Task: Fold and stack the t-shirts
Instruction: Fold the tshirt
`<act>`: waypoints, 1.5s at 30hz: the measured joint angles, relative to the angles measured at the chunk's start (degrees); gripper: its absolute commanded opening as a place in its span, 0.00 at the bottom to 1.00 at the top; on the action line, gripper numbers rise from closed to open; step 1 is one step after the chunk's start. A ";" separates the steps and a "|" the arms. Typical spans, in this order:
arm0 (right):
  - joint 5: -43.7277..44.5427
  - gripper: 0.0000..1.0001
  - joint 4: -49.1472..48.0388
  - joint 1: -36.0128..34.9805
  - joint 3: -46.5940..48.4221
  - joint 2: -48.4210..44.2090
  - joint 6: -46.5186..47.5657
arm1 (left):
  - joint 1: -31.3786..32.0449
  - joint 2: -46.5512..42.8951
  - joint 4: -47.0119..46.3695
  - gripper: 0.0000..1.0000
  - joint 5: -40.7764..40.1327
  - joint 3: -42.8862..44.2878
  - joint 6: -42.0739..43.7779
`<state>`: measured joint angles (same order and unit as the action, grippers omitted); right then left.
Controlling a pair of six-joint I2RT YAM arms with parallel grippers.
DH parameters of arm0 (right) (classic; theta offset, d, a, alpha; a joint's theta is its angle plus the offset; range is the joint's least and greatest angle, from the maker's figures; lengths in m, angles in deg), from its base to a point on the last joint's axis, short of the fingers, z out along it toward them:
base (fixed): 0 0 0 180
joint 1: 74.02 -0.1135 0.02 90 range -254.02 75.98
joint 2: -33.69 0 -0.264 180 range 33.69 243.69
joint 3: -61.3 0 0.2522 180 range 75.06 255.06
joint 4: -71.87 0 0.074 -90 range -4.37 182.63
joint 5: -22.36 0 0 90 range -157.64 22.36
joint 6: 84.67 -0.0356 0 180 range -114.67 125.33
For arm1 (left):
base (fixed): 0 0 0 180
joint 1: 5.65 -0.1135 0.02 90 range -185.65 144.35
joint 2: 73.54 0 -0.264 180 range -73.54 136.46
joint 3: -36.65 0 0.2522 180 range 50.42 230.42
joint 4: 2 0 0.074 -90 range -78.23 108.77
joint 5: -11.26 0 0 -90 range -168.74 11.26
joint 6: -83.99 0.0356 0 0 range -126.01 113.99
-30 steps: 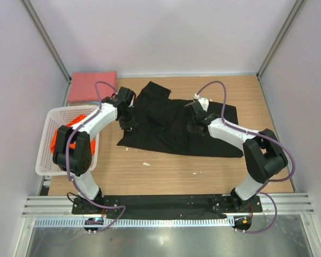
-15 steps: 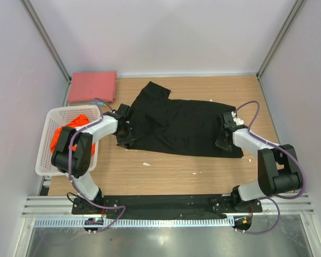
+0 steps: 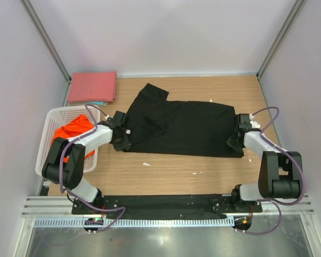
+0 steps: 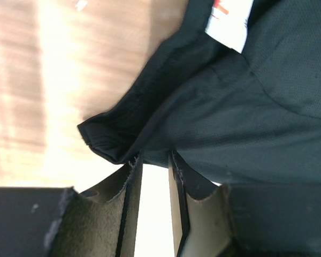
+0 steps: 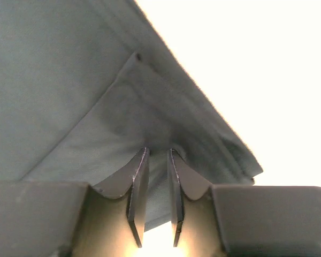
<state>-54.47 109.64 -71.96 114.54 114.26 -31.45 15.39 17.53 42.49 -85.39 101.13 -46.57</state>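
Observation:
The black t-shirt [image 3: 182, 128] lies spread across the middle of the table, one sleeve pointing to the back left. My left gripper [image 3: 122, 139] is at its near left corner, and in the left wrist view [image 4: 152, 156] the jaws are part open at the edge of the black cloth [image 4: 246, 107]. My right gripper [image 3: 236, 141] is at the near right corner, and in the right wrist view [image 5: 156, 152] it is part open over the cloth [image 5: 69, 80]. The pinkish-red t-shirt [image 3: 92, 87] lies folded at the back left. The bright orange t-shirt [image 3: 69, 134] is bunched in the basket.
The white mesh basket [image 3: 47, 160] stands at the left edge beside my left arm. Small white scraps [image 3: 146, 164] lie on the wood in front of the black shirt. A white label [image 4: 230, 19] shows on the cloth. Walls enclose the table on three sides.
Both grippers have moved outward and nearer, the left to the left and the right to the right. The black shirt now lies flatter.

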 measured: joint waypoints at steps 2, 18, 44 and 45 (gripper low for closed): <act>-0.57 0.28 0.98 0.04 -0.17 -0.79 0.02 | 0.00 -1.14 0.70 0.31 -0.37 -0.94 -0.39; -0.04 0.29 3.26 0.44 -0.81 -3.17 -0.94 | -0.07 -2.95 6.78 0.34 1.29 4.68 -0.13; -4.11 0.19 3.58 -4.11 7.54 -8.13 5.29 | 3.02 -11.10 5.68 0.36 1.22 6.34 -3.67; -5.51 0.16 2.49 -7.08 9.14 -7.15 5.88 | 2.49 -11.06 4.85 0.36 2.71 7.13 -3.45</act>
<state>-59.98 112.13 -79.04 123.68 107.11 -25.57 17.88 6.47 47.34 -82.68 108.26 -50.02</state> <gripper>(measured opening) 0.213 0.365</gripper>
